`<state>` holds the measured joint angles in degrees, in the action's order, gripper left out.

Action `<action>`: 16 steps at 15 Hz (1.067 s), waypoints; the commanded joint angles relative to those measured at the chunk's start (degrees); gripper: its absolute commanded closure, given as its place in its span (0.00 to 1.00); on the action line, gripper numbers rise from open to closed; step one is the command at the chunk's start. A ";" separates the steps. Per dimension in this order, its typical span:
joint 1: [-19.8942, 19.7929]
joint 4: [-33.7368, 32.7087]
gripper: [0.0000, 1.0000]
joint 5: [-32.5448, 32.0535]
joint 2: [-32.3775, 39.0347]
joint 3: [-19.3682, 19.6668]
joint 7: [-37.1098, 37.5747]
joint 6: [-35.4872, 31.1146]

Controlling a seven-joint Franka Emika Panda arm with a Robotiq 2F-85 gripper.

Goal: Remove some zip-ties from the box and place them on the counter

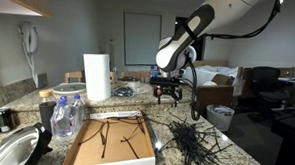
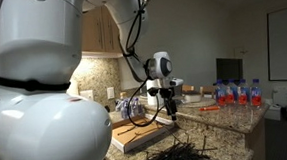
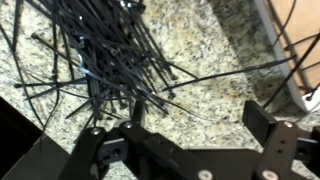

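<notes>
Wrist view shows tool [image 3: 180, 135] spread, empty.

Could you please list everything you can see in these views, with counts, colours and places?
zip-ties: many, black, piled on the counter beside the box; a few lie in the box
box: one, brown with white rim, on the counter
counter: one, speckled beige-grey
paper towel roll: one, white, upright behind the box
water bottles: several, clear, beside the box near the sink
ledge bottles: several, blue and red labels, on the raised ledge
bin: one, white, beyond the counter's end
arm: one, white
gripper: one, black, open, above the counter by the pile
</notes>
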<state>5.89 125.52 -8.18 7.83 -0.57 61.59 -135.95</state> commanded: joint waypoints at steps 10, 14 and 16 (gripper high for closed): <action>9.70 -7.39 0.00 14.34 13.45 -7.07 6.63 -7.85; 11.91 -11.19 0.00 13.48 18.97 -5.56 11.66 -8.64; 12.86 -13.33 0.00 12.23 21.23 -4.18 12.88 -8.07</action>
<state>16.99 115.17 4.90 26.14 -6.77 71.50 -143.69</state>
